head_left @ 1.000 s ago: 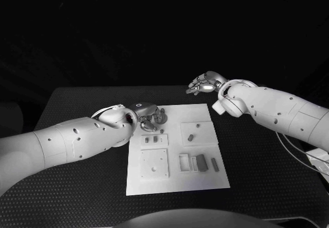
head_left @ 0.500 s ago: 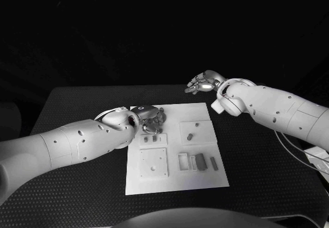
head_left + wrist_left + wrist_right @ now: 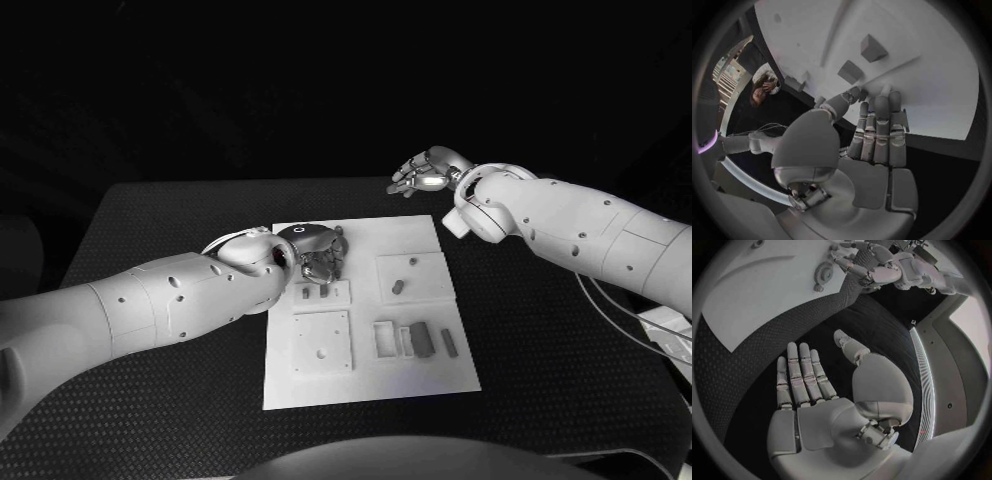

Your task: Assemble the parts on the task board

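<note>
one hand is sitting close to the parts.
left hand (image 3: 315,250) is hovering over the task board (image 3: 369,385), fingers (image 3: 877,131) bent, pressed together, holding nothing; right hand (image 3: 426,172) is hanging spread, well apart.

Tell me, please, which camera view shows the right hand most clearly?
The right wrist view: the right hand takes the middle, palm bare, fingers straight and apart, holding nothing. The head view shows it small, beyond the task board, above the black table. The left wrist view looks at the left hand and the board.
</note>
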Motion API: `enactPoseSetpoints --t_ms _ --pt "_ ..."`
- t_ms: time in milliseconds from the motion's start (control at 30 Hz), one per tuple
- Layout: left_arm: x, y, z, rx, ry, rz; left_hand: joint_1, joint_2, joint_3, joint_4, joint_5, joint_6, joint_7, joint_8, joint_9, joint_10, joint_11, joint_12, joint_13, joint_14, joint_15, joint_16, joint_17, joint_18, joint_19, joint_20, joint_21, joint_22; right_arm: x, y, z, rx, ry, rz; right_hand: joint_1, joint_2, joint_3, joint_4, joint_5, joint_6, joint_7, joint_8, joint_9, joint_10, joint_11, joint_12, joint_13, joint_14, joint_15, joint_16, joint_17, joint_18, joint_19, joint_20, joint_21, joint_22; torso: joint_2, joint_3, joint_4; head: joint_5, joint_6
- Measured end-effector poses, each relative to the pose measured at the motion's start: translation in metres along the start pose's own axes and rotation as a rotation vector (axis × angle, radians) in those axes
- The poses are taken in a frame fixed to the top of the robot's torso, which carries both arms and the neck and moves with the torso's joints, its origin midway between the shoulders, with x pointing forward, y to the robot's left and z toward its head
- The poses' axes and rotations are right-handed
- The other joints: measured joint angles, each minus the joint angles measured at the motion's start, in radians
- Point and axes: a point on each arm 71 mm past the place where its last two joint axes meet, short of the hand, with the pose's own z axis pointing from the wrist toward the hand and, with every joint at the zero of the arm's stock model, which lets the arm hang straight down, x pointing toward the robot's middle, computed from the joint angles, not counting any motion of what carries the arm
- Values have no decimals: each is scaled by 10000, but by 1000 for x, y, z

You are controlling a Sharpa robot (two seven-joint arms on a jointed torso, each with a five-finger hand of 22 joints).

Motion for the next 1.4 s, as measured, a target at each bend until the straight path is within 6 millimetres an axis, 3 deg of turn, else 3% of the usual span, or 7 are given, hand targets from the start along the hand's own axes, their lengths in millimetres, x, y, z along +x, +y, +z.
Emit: enactPoseSetpoints --t_ms 100,267,600,1200,1400 --pt "1 1 1 -24 20 14 -31 32 0 0 0 35 35 0 -34 17 -13 -70 -25 16 -15 19 0 55 35 34 0 30 0 0 0 -6 5 2 0 0 0 0 0 0 0 0 0 0 0 0 -9 0 0 0 0 0 0 0 0 0 -1 0 5 -10 -1" --pt "1 0 3 -28 28 31 -62 281 36 36 0 35 35 0 -80 60 16 -147 -48 16 -15 28 -1 62 36 34 0 77 0 0 0 -9 6 2 0 0 0 0 0 0 0 0 1 0 0 0 -9 0 0 0 0 0 0 0 0 10 -1 0 5 -23 -6" --pt "1 0 6 -42 12 49 -37 379 36 36 0 71 71 0 -112 165 17 -154 -52 17 -14 104 -2 65 72 0 0 128 1 1 0 -32 27 8 0 0 0 0 0 0 0 0 -8 0 0 0 -19 0 0 0 0 0 0 0 -7 19 4 -3 4 -55 -35" --pt "2 -4 10 63 -42 370 -37 378 90 -20 0 214 71 -1 -187 411 -49 -235 -53 108 -64 213 -4 64 194 -20 38 248 2 2 0 -46 40 13 0 0 0 0 0 1 0 0 -7 0 0 0 -28 0 0 0 0 -1 0 0 -39 28 -3 0 8 -93 -85" --pt "3 -7 11 166 -97 471 -91 241 90 -20 0 214 71 -1 -226 412 -49 -367 -53 108 -65 258 -4 56 193 -20 37 265 2 2 0 -49 42 14 0 0 0 0 0 0 0 0 -6 0 0 0 -28 0 0 0 0 0 0 0 -39 28 -5 -3 8 -112 -96"
